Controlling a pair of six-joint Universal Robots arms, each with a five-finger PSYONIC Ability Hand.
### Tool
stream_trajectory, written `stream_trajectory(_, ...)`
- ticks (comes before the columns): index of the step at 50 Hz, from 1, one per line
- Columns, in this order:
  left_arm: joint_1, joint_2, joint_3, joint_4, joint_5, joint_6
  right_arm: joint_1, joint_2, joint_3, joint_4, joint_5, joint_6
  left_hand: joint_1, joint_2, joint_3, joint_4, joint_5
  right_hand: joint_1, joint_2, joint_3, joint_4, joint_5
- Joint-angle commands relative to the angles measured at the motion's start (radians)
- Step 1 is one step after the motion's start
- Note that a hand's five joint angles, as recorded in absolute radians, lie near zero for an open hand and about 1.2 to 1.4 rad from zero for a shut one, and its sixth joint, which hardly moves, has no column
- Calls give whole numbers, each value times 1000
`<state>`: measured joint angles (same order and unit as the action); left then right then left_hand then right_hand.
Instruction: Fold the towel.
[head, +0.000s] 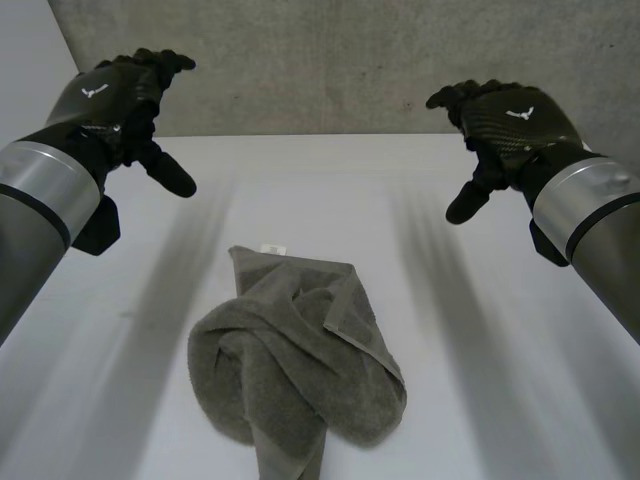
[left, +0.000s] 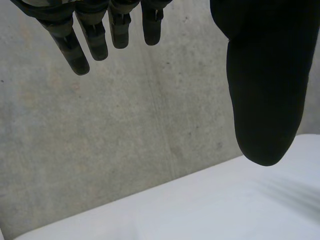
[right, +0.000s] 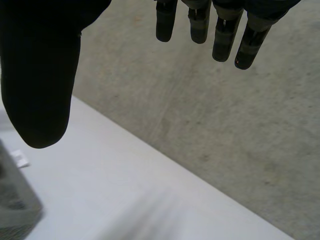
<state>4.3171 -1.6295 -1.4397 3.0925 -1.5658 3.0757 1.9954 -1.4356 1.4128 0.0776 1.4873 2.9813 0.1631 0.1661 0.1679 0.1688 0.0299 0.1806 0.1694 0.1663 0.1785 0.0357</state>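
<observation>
Over on the left, the left hand (head: 120, 100) hangs above the white table (head: 300, 190) at the end of its grey arm, well apart from the cloth. A small white winged emblem (head: 95, 91) sits on the back of it, with no lettering I can make out. In the left wrist view the fingers (left: 75, 50) reach out straight and the thumb (left: 265, 90) stands wide of them. That hand is open, with the concrete wall (left: 150, 125) beyond it.

In the middle, the grey towel (head: 295, 350) lies in a crumpled heap on the table's near half, between the two arms, with its edges rolled and folded over one another. At its far corner a little white tag (head: 272, 248) shows, and any print on it is too small to read.

On the right, the right hand (head: 510, 125) is raised much like the other, with a matching white emblem (head: 520, 113) on its back. In the right wrist view its fingers (right: 222, 40) point out straight and the thumb (right: 40, 75) is spread away from them, so this hand is open too. Beside the thumb a corner of the towel (right: 15, 205) lies on the table with the tag (right: 20, 159) next to it, again unreadable.
</observation>
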Motion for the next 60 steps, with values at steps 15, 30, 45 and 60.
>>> stream_trajectory(15,4,-139,-69,-229,-34,-9,115,334,-87,-2,-264,-58,106,103,101,100,65,-6,5,8,-4,-36)
stream_trajectory(30,-4,-104,-369,-117,-60,-250,158,573,-294,13,-464,-61,92,89,87,86,50,78,89,92,80,48)
stream_trajectory(45,-57,-275,-315,67,-99,-255,172,669,-345,74,-460,-168,998,995,993,992,957,954,965,968,956,924)
stream_trajectory(60,-117,-309,56,68,-86,-14,165,477,-421,-184,-164,-108,1233,1230,1228,1227,1192,1216,1227,1230,1218,1186)
